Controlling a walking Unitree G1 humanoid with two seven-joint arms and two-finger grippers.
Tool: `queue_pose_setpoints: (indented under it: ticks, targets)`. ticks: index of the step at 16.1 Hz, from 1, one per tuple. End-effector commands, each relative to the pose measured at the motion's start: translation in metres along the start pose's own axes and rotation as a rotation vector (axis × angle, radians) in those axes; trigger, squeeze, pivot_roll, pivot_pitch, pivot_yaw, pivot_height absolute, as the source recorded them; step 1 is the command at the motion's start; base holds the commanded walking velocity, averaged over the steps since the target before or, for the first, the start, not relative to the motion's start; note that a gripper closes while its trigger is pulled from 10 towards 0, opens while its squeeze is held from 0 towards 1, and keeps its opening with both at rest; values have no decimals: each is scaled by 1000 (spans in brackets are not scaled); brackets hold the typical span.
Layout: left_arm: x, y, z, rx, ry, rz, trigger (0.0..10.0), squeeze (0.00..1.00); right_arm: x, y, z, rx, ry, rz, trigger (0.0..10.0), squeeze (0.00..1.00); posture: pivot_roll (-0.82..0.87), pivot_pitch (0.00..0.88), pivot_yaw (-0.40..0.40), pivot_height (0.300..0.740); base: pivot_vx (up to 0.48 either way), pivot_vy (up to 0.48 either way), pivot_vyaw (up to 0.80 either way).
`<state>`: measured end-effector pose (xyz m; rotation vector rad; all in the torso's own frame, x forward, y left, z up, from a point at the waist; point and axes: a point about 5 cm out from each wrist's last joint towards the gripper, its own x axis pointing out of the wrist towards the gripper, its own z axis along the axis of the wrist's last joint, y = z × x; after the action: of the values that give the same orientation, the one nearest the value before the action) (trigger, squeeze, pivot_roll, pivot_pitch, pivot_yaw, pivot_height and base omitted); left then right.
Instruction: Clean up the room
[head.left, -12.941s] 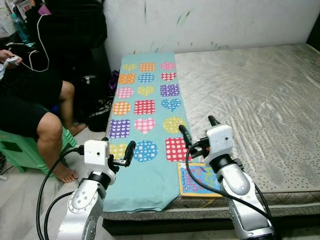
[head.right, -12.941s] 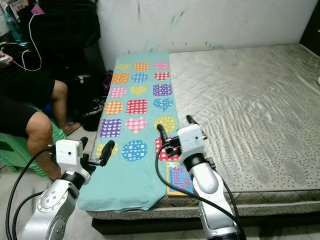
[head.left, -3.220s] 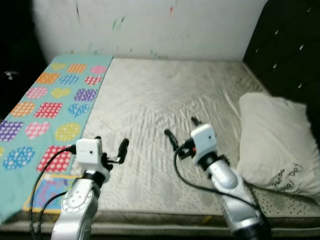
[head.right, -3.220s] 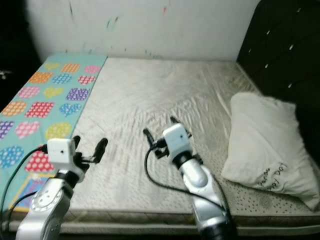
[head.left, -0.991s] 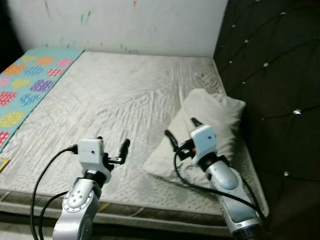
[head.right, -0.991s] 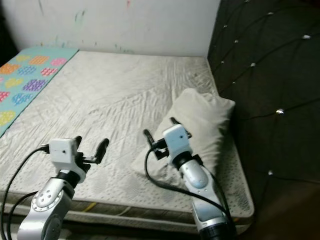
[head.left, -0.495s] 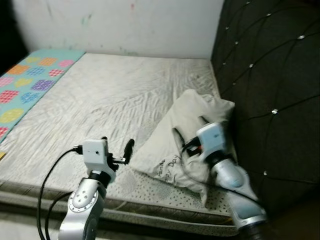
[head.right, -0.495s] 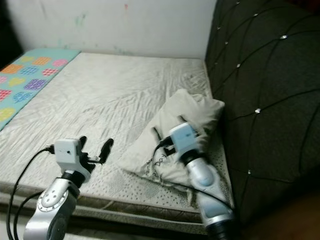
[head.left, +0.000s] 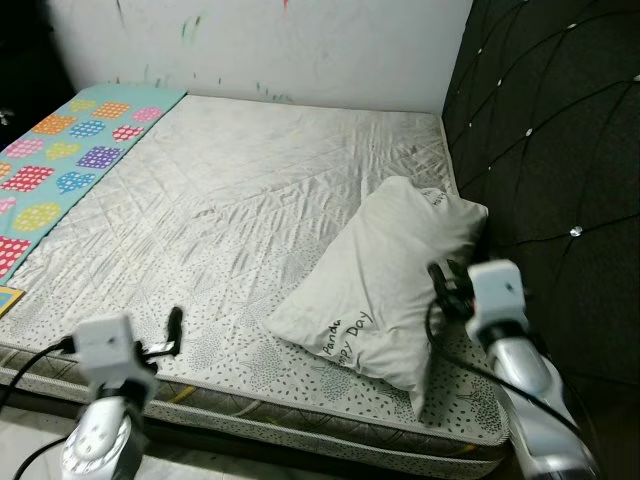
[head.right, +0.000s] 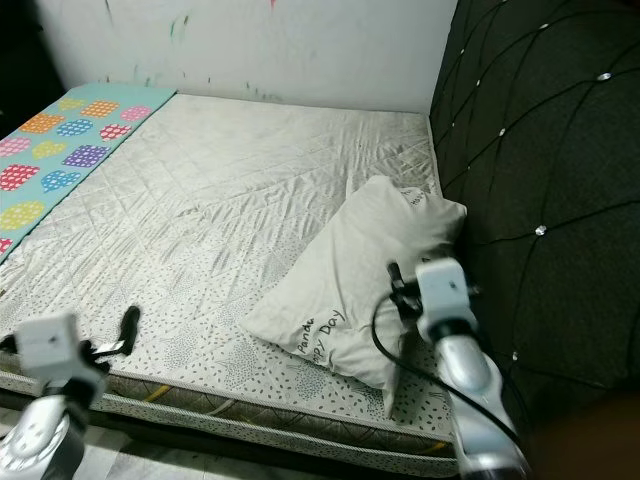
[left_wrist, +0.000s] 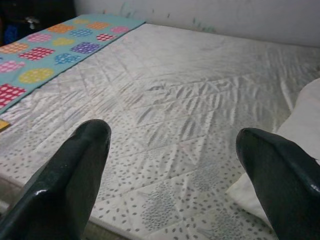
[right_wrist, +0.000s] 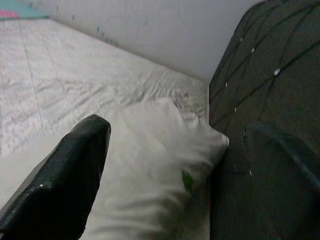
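Both arms are dropping lower and spreading wider than half a second ago, while the head camera is swinging to take in more of the mattress (head.left: 250, 190). Left claw (left_wrist: 175, 165) is hanging released over the near mattress edge; right claw (right_wrist: 175, 165) is hovering released beside the pillow (head.left: 385, 275), between it and the dark tufted headboard (head.left: 550, 130). That pillow is lying askew near the headboard end, well apart from the heart-patterned mat (head.left: 55, 165). Straightening it looks like the coming step.
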<state>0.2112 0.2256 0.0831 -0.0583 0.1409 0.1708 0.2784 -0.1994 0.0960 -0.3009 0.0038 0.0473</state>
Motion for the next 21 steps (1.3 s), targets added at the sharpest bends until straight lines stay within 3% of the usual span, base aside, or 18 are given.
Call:
queue_pose_setpoints:
  ticks: [1,7,9,15,21]
  targets:
    - [-1,2,6,-5,-20,1,10000,0,-2,-8,4,-11,-8,-10,10000,0,-119,0,-12,740,0,0,0]
    - [6,-13,13,-3,-51,-89,10000,0,-7,-9,2,-5,7,-23,10000,0,-143,0,-15,740,0,0,0]
    - [8,-19,10,-14,-41,-108,10000,0,-8,-10,3,19,12,-30,10000,0,-157,0,-6,740,0,0,-800]
    - [2,-28,9,-31,-30,-153,10000,0,-11,-7,5,33,9,-13,10000,0,-159,0,2,740,0,0,-723]
    - [-2,-42,15,-60,-49,-248,10000,0,-11,0,10,54,-6,5,10000,0,-157,0,5,740,0,0,0]
